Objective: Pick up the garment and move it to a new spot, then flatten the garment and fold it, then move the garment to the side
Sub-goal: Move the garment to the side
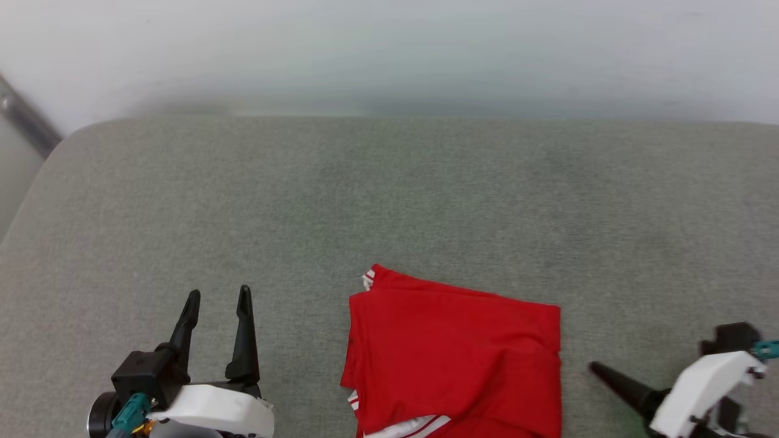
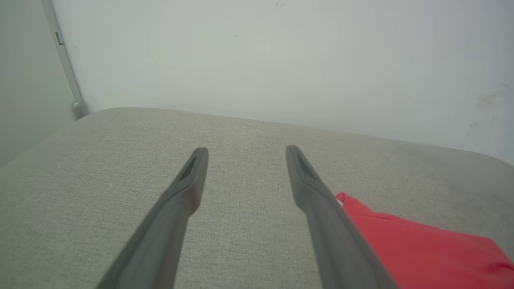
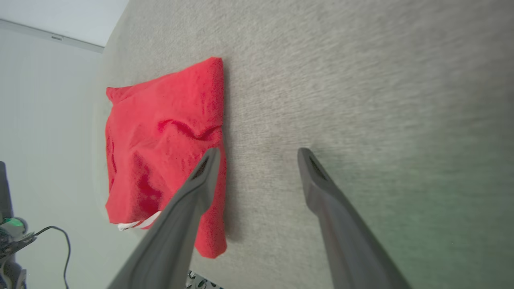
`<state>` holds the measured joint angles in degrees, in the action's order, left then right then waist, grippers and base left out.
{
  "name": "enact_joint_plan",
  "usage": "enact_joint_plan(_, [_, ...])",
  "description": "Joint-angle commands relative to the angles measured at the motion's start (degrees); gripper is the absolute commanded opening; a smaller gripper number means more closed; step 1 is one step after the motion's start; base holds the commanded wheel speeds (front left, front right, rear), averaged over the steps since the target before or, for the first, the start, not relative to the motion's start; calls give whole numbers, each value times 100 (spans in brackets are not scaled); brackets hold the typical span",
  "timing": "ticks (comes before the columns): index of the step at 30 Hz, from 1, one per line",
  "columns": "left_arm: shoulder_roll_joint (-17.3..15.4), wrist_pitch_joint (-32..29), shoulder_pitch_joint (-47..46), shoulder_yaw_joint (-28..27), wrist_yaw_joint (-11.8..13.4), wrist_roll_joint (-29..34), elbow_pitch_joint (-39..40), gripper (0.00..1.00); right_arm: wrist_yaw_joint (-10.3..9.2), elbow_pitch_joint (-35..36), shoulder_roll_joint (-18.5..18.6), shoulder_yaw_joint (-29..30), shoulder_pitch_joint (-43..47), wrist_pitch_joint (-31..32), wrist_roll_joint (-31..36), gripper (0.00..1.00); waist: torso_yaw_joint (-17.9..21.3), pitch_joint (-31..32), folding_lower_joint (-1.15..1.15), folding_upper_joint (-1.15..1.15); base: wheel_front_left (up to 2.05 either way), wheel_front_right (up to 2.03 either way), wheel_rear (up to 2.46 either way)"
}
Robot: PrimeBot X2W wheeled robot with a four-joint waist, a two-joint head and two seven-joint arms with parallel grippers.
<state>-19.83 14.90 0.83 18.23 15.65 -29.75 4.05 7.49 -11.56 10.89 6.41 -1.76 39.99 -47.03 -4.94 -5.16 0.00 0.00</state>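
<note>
Garment: one garment (image 1: pixel 453 353), red, folded, at the near edge of the grey padded surface (image 1: pixel 389 194).
Grippers: two.
Left gripper (image 1: pixel 219 293): fingers apart, empty, left of the garment.
Right gripper (image 3: pixel 259 151): fingers apart, empty, beside its right edge.

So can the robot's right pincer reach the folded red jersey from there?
Probably yes. The right pincer is open, close beside the folded red fabric jersey, with only a bare strip of grey cushion between them and nothing blocking the way.
</note>
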Motion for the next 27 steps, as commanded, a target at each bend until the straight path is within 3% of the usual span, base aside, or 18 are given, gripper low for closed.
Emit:
enact_joint_plan(1, [23,38,-88,-10,-27,51,-10,100,0,-69,-118,-38,-95,66,-157,100,-127,-128,0,0,0,0,0])
enact_joint_plan(6, [174,28,-204,-95,-171,126,-113,100,-1,-592,-549,-28,-330,582,-1291,100,-277,-286,0,0,0,0,0])
enact_joint_plan(11, [261,28,-247,-169,-301,194,-207,100,-2,-932,-685,-139,-532,522,-1784,100,-308,-327,0,0,0,0,0])
enact_joint_plan(12, [277,28,-247,-182,-317,201,-226,100,-1,-969,-700,-186,-557,503,-1828,62,-309,-327,0,0,0,0,0])
enact_joint_plan(14, [297,29,-247,-211,-356,233,-262,100,-1,-1001,-712,-264,-602,477,-1935,0,-300,-310,0,0,0,0,0])
enact_joint_plan(21, [324,29,-115,-297,-440,293,-366,100,0,-695,-403,-624,-605,362,-1873,0,-131,-57,0,0,0,0,0])
enact_joint_plan(27, [270,28,77,-338,-448,314,-347,100,-1,-249,427,-1427,-458,-99,-576,0,248,221,0,0,0,0,0])
